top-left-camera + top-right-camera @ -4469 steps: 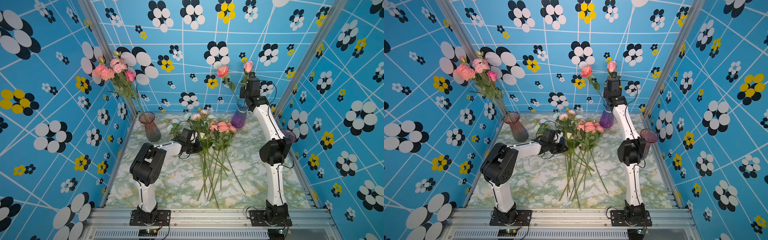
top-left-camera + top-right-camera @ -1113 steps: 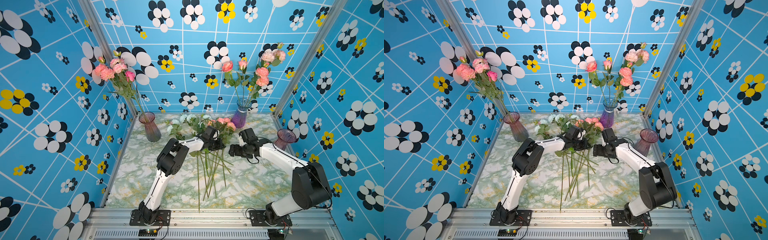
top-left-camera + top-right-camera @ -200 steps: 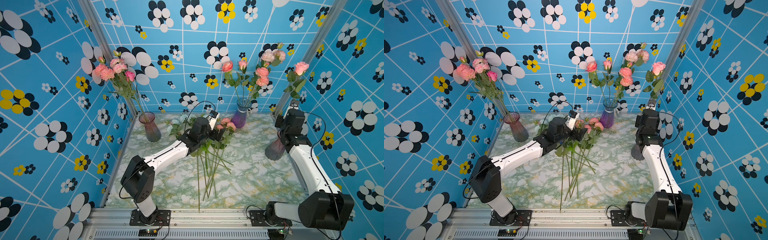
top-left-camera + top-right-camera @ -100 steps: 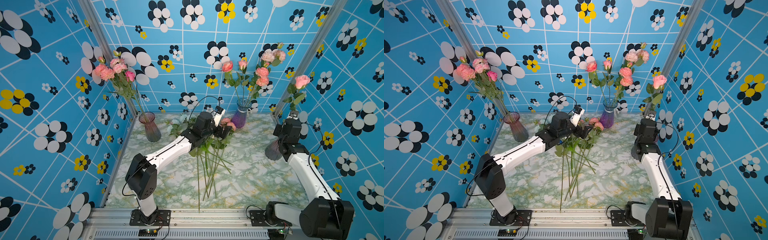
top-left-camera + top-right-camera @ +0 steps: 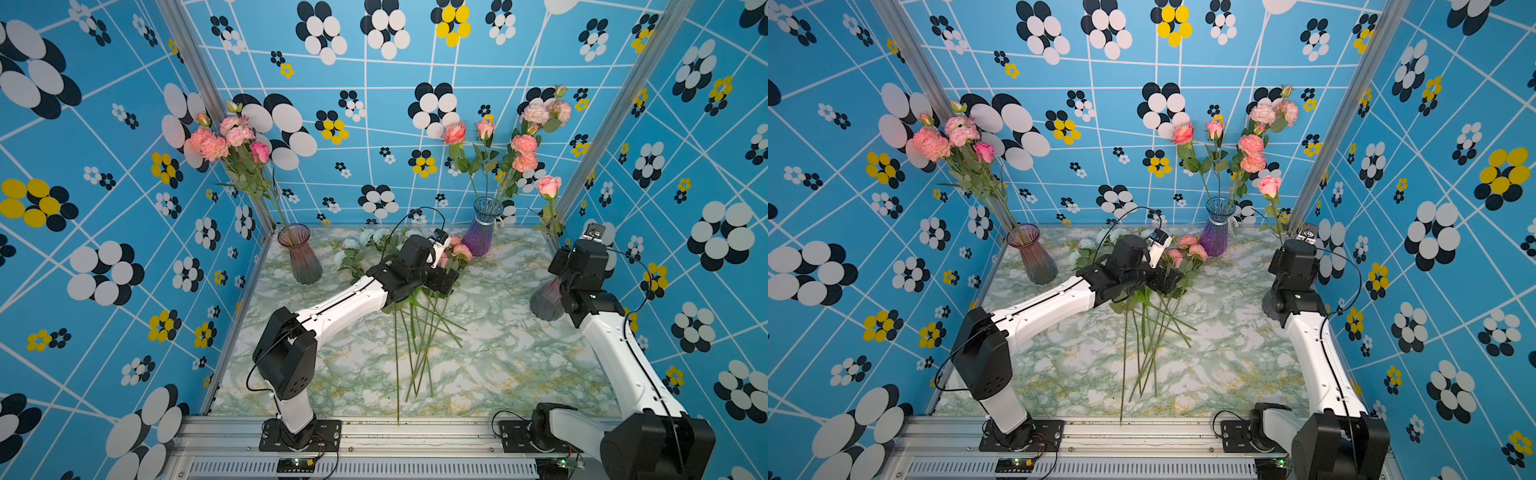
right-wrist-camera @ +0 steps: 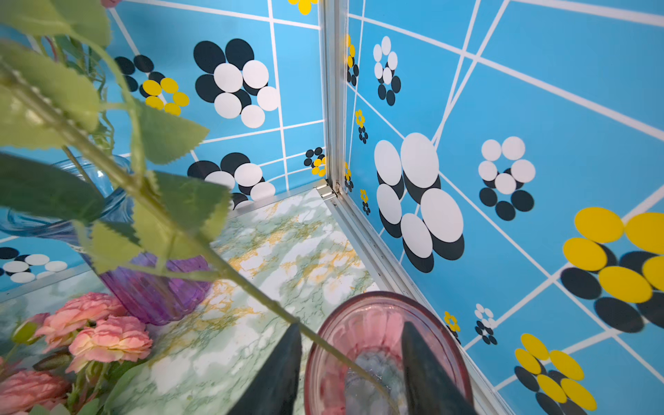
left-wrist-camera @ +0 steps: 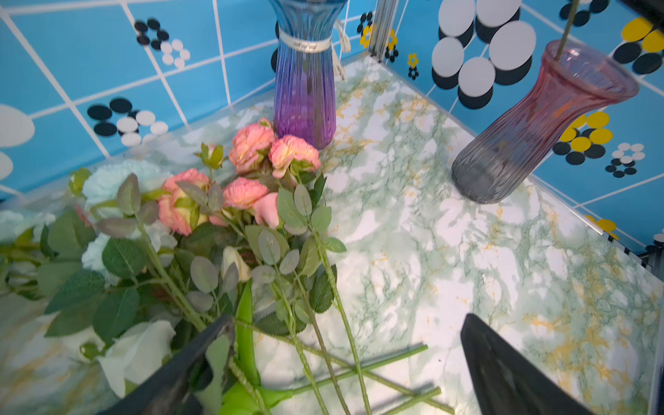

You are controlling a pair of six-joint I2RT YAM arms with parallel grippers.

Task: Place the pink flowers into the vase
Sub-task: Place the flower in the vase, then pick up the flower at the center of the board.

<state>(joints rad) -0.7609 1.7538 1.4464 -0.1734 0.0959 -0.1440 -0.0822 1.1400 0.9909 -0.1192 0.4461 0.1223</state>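
Note:
A single pink rose (image 5: 548, 186) stands in the pink-grey vase (image 5: 545, 301) at the right wall. Its stem (image 6: 230, 267) runs down past one finger into the vase mouth (image 6: 377, 297). My right gripper (image 6: 351, 325) hangs open just over that mouth and holds nothing. More pink flowers (image 5: 459, 251) lie in a pile on the table, heads toward the back. My left gripper (image 7: 346, 319) is open high over their stems (image 7: 323, 345), none of which lie between its fingers. The same pink flowers (image 7: 251, 143) show in the left wrist view.
A pink vase (image 5: 300, 259) at the back left holds pink flowers (image 5: 224, 139). A purple-blue vase (image 5: 482, 232) at the back holds several more (image 5: 523, 145). Pale blue-white flowers (image 7: 107, 179) and a cream rosebud (image 7: 136, 352) lie mixed into the pile. Walls close in on three sides.
My right gripper has come down over the right vase and opened, letting go of the rose, which now sits lower in the vase. The left gripper has shifted slightly over the pile.

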